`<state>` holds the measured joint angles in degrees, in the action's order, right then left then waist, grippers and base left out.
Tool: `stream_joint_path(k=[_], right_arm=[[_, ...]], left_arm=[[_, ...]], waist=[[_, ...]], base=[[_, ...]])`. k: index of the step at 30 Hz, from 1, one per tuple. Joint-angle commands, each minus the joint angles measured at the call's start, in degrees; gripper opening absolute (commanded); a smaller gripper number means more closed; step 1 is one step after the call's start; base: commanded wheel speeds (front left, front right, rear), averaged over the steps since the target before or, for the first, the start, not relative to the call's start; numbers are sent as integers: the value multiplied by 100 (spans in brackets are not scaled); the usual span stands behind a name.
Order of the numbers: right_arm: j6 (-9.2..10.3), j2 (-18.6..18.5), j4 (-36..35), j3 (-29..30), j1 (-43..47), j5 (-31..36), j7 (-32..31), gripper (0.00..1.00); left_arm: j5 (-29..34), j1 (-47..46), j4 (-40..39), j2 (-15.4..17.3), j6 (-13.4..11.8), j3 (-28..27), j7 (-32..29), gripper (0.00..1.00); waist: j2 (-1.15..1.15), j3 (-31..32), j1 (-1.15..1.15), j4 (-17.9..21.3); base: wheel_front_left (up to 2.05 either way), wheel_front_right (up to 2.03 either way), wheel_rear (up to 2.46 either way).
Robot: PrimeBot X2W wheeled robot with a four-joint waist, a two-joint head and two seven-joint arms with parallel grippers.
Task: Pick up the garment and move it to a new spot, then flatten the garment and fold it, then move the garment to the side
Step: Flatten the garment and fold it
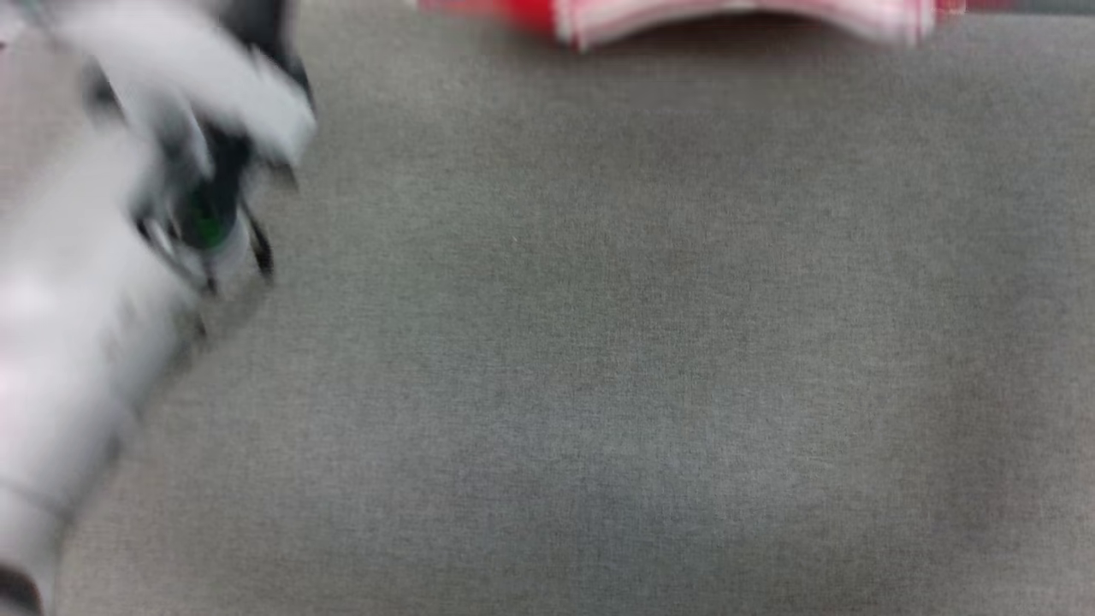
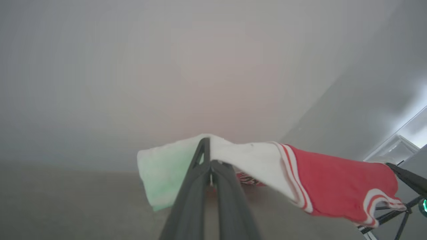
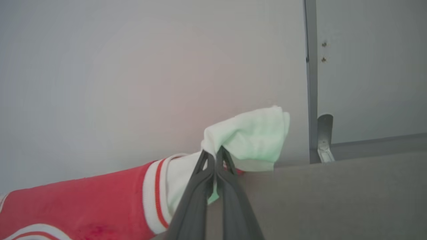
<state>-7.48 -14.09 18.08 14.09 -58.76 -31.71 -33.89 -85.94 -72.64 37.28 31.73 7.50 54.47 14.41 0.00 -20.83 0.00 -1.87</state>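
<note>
My left gripper (image 2: pixel 210 154) is clamped shut on one white end panel of the garment (image 2: pixel 333 186), with the fabric pinched between its two dark fingers and flopping over their tips. From there the red body runs away to that hand's right, sagging slightly, to the other white panel. My right gripper (image 3: pixel 212 154) is closed on that cloth in the same way. The garment's long axis therefore lies straight from one hand to the other, with an end in each and neither arm nearer. It looks to be held well above the grey bench (image 1: pixel 599 342), close to the bench's far edge and below a pale wall (image 3: pixel 133 66). In the blurred head view it is a red and white band along the top, with my left forearm (image 1: pixel 77 325) at the left edge. Bare bench spreads toward me, so I judge the set-down calls for drawing both hands back together while keeping the span stretched.
</note>
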Motion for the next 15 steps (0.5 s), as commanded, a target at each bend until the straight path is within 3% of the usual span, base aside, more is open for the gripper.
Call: stream_joint_path(k=[1,5,15], right_arm=[[-2,-112,-360,32,696,-180,-202,0],[-2,-115,-1324,177,2041,-374,-705,0],[-2,342,-3012,661,3886,-491,-1670,0]], left_arm=[[-104,584,-300,100,-7,6,38,0],[-140,1624,-945,395,-7,-4,80,0],[368,3064,-1569,612,-7,-327,83,0]], waist=[[0,220,0,-134],[0,351,0,-179],[0,539,0,-178]], base=[[0,0,0],[0,0,0],[0,0,0]])
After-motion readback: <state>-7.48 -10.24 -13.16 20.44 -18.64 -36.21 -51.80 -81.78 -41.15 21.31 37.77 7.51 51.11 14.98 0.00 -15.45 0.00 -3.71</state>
